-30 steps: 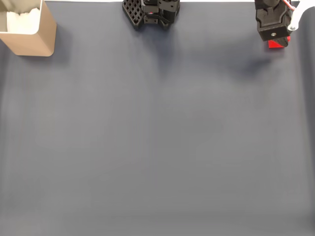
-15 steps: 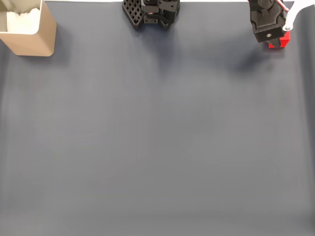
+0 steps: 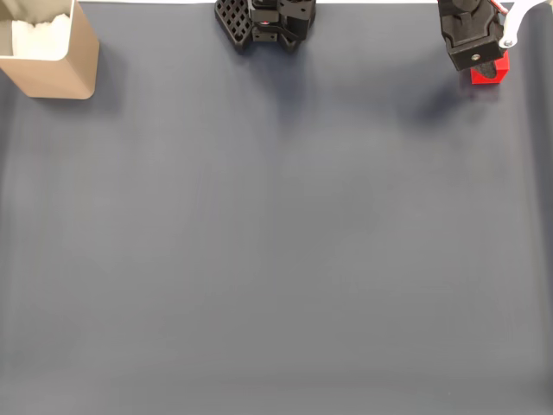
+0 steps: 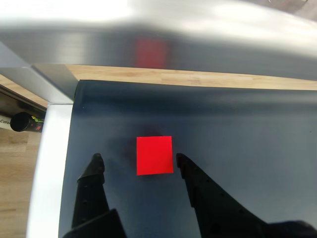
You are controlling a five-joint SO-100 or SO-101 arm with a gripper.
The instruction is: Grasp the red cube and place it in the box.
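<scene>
Red cube [image 4: 154,155] sits between the two dark fingers of the tool [image 4: 137,161], which stand apart with the cube unclamped: in the wrist view the right finger [image 4: 184,166] is just beside the cube's edge, while the left finger [image 4: 94,168] has a clear gap to it. In the fixed view the tool [image 3: 486,69] hangs over the cube [image 3: 489,72] at the top right corner of the desk [image 3: 276,242], hiding part of it.

By my reading the grasp is lined up but not yet made: closing, lifting, carrying and dropping are all left. The box [image 3: 62,65] stands at the top left corner of the fixed view, well apart from the cube, with white padding [image 3: 39,36] inside and no cube in it.

A dark grey mat covers the desk. The arm's black base [image 3: 263,22] stands at the top middle. In the wrist view a pale metal rail [image 4: 47,163] edges the mat, with wooden flooring [image 4: 17,163] beyond it.
</scene>
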